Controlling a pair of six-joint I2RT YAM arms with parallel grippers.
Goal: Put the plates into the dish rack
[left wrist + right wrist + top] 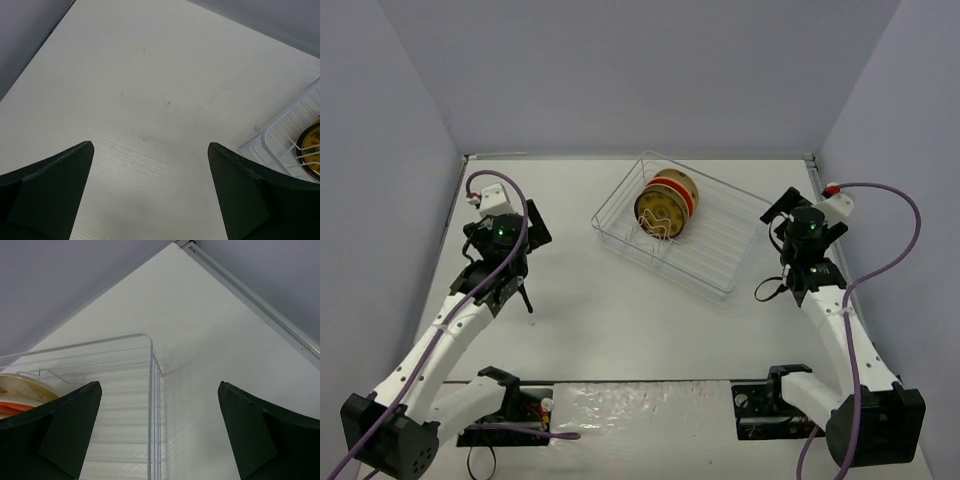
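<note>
You see plates (665, 208) on edge, packed together at rack's (720, 255) far-left end: brown-yellow one in front, orange-red behind, cream at back. Left gripper (150, 146), right gripper (159, 385): fingers spread wide, holding nothing.

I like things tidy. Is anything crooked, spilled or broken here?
Nothing looks spilled or broken. The only odd thing is that the silvery wire dish rack sits slanted to the edges of the white table. The small round plates stand on edge inside it, bunched at its far-left end.
</note>
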